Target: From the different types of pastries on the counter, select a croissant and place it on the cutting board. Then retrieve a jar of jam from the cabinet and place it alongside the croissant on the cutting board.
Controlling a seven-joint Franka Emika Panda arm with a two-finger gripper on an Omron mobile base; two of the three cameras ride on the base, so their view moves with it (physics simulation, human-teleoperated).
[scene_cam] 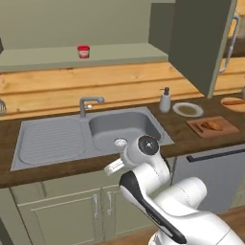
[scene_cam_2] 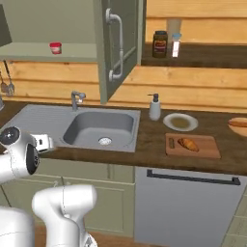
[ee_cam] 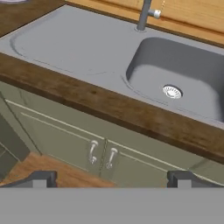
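The table [scene_cam: 182,129] is dark wood-grain, the cutting board [scene_cam_2: 205,149] lighter smooth wood. The sink [ee_cam: 78,57] looks matt grey, its faucet [scene_cam: 88,103] dull metal. The croissant [scene_cam_2: 187,144] shines glossy golden-brown. The cabinet [scene_cam_2: 108,58] door is matt olive-grey with a silvery bar handle [scene_cam_2: 116,46].

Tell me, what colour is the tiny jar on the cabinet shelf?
The tiny squat jar is red with a pale label band, clearest in the left base view.

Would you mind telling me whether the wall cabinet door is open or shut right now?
Open. The cabinet door swings out over the counter, handle forward, leaving the shelf bare to view with the jam jar on it.
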